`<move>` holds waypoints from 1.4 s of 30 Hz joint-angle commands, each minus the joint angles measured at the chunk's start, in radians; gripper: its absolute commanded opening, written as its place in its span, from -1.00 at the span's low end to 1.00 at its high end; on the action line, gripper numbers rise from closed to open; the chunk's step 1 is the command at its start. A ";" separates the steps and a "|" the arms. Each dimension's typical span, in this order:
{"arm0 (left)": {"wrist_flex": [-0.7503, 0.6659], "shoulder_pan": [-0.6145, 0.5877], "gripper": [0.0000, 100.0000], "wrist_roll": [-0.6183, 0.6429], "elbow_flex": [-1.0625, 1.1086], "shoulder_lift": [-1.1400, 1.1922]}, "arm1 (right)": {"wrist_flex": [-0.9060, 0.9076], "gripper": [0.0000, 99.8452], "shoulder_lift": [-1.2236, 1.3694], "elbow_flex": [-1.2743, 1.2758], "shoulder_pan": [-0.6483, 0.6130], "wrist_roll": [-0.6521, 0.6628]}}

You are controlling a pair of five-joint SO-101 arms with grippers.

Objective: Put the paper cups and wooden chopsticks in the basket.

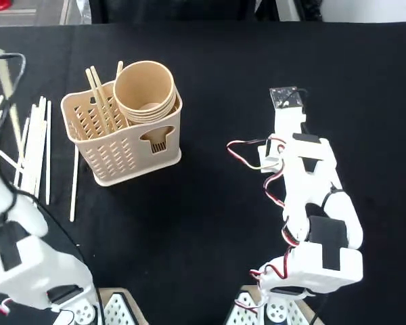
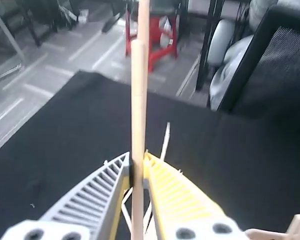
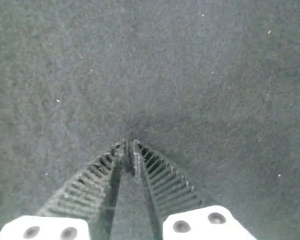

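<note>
Chopstick [image 2: 138,100] pinched tight between the closed jaws of the left tool [image 2: 137,165], its long end jutting out past the tips above the black desk [image 2: 65,130]. The cream slotted basket [image 1: 132,152] stands on the desk, well apart from the right arm. It already holds a nested stack of paper cups [image 1: 144,91] and a few chopsticks [image 1: 98,101] leaning against its inner wall. More loose chopsticks [image 1: 34,145] lie bunched on the desk on the basket's far side from the right arm, and one stick [image 1: 74,183] lies just beside the basket. The right tool [image 3: 129,150] is fully closed on nothing, low over bare desk.

The likeliest trouble is the held stick itself. With so much length beyond the grip, it could swivel in the jaws or slip out on the way over. The cups fill about half of the basket, so the space beside them is still largely free. A stick arriving off-angle could strike the rim or the cup stack and shove or tip the light basket. The sticks on the desk lie close together, so a later pick could take two at once or scatter its neighbours.

No brand, label or lettering can be read on the basket, the cups, the sticks or the arms.
</note>
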 commanded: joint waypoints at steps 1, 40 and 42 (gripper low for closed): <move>-0.009 0.028 -0.94 0.074 -0.008 -0.107 | -0.012 -0.98 -0.012 -0.007 0.008 0.008; -1.355 0.456 -0.95 0.278 1.971 -1.321 | -0.012 -0.98 -0.012 -0.005 0.008 0.008; -1.355 0.476 -0.95 0.275 1.968 -1.267 | -0.012 -0.98 -0.012 -0.007 0.008 0.008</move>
